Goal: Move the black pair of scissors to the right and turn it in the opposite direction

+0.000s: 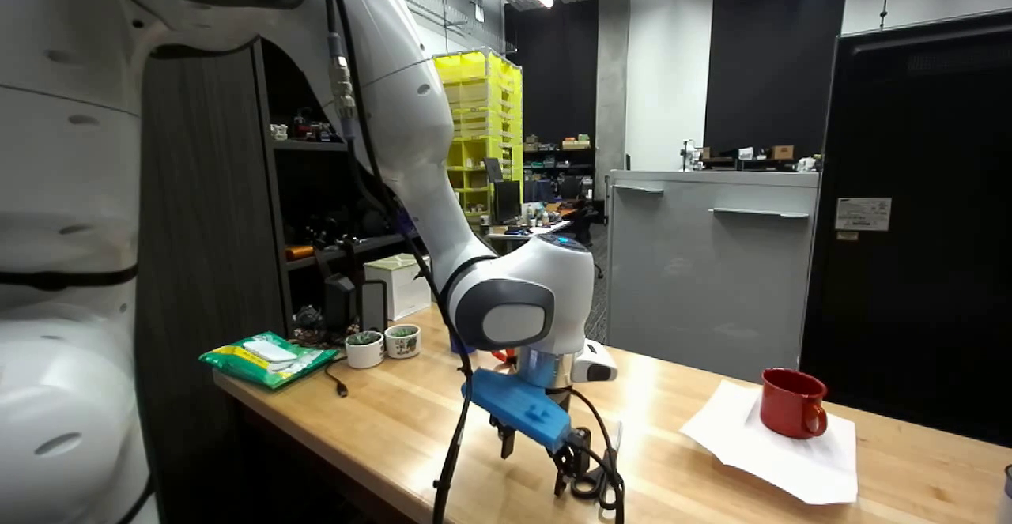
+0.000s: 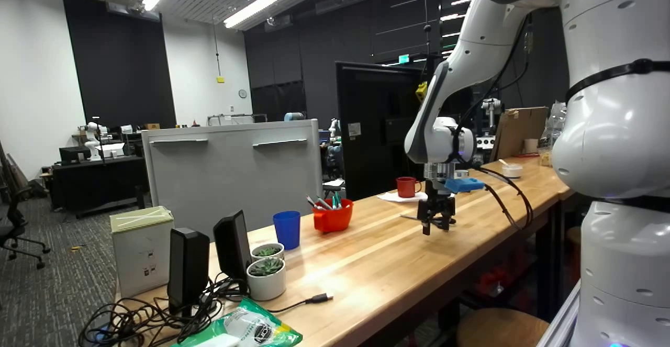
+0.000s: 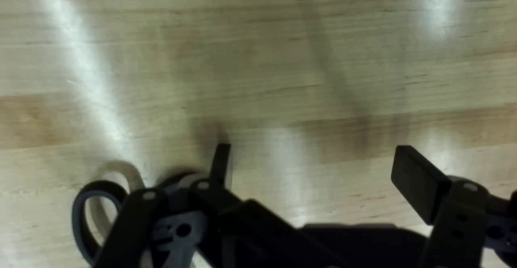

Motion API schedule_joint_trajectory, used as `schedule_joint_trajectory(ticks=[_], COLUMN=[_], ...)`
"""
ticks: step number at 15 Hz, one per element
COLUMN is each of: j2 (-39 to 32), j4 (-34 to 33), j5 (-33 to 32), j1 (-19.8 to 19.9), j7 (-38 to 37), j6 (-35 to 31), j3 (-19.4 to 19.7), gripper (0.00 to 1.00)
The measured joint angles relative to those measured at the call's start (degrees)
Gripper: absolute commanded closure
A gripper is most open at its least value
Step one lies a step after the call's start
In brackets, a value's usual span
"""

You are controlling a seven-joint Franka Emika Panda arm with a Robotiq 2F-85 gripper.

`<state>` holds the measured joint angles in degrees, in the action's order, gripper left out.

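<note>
The black pair of scissors lies on the wooden table right beside my gripper. In the wrist view a black loop handle (image 3: 78,217) shows at the lower left, outside the left finger; that finger hides most of the rest. In an exterior view the dark handle (image 1: 583,496) shows next to a fingertip, partly behind the black cable. A thin part of the scissors (image 2: 410,216) sticks out past the gripper in an exterior view. My gripper (image 3: 315,171) is open with only bare table between its fingers. It points down just above the table in both exterior views (image 1: 534,469) (image 2: 437,227).
A red mug (image 1: 793,403) stands on white paper (image 1: 822,480). A red container with pens (image 2: 334,219), a blue cup (image 2: 287,229), potted plants (image 2: 267,281), speakers (image 2: 187,268) and a green packet (image 1: 269,358) stand along the table. The robot's black cable hangs beside the gripper.
</note>
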<state>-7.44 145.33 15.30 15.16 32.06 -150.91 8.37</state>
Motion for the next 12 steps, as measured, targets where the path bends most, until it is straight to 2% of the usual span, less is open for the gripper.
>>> schedule_joint_trajectory(ticks=[12], j2=[-2.32], j4=[-2.98], j5=[0.37], j1=[2.25], j7=[0.02], j6=[0.00], j3=[0.00], gripper=[0.00])
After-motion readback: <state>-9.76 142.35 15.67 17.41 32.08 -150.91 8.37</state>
